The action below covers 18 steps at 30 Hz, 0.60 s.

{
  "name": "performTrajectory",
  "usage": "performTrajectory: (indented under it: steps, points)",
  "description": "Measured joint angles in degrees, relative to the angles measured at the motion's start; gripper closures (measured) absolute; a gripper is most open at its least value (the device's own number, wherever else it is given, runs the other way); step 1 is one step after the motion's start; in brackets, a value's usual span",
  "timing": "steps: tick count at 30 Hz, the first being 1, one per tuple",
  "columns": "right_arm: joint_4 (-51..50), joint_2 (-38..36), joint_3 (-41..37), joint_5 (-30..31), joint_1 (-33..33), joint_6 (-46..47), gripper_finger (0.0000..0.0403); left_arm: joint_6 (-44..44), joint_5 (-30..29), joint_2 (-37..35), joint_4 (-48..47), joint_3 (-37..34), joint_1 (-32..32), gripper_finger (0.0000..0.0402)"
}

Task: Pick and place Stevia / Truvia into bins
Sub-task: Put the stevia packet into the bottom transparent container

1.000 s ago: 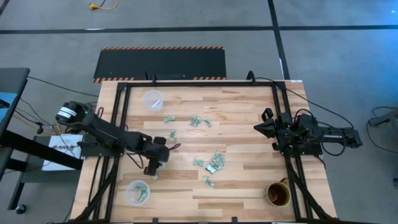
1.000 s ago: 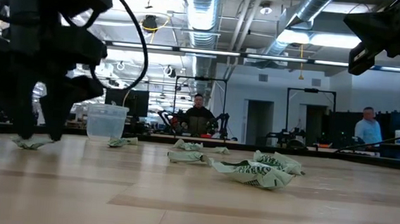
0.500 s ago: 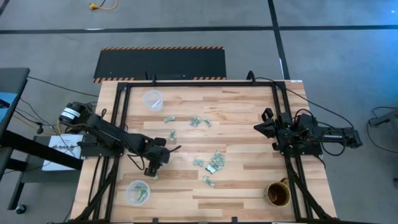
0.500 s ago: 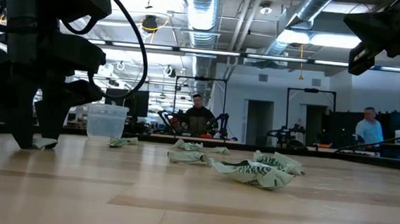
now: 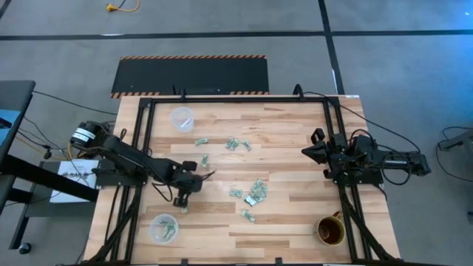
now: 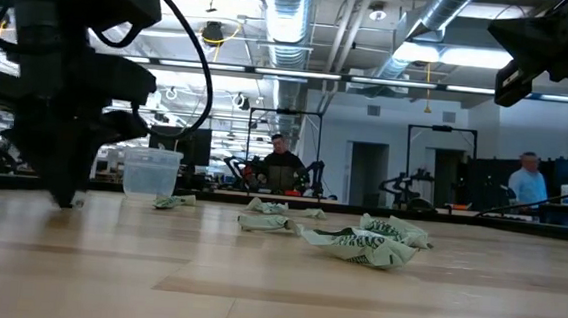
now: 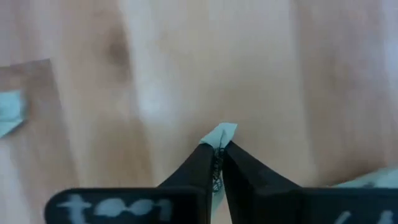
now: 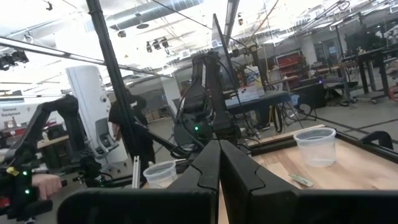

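Pale green and white Stevia packets (image 5: pixel 255 191) lie flat and scattered over the middle of the wooden table. My left gripper (image 5: pixel 181 205) points down at the table's near left and is shut on one packet (image 7: pixel 222 132). One clear cup, a bin (image 5: pixel 181 118), stands at the far left. A second bin (image 5: pixel 163 227) at the near left holds some packets. My right gripper (image 5: pixel 307 151) waits shut above the table's right side, with nothing in it. My left gripper pinches the small packet between its two fingers (image 7: pixel 202 163), coming from above and pointing down. One pale green corner (image 7: pixel 224 130) sticks out past the fingertips. In the low view the fingertips (image 6: pixel 64 200) stand at the tabletop, so the packet is not lifted.
A brown mug (image 5: pixel 330 230) stands at the near right. More packets lie near the table's middle (image 5: pixel 236 144) and toward the near edge (image 5: pixel 246 215). Black frame rails (image 5: pixel 144 148) run along both sides. People (image 6: pixel 281 169) show in the room behind.
My left gripper has shut on the packet that lay between its open fingers, staying at the same spot at the tabletop.
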Motion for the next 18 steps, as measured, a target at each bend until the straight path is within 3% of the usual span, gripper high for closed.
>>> performTrajectory:
  steps: [10,18]
  points:
    - [-0.03,0.0,0.0,0.01,0.0,-0.01,0.0403,-5.58,-3.62,-7.27,-16.65,15.09,-2.92,0.0399]
    - [-0.03,0.0,0.0,0.0,0.0,0.0,0.0403,-24.38,-2.93,-14.98,-20.76,20.15,-14.38,0.0401]
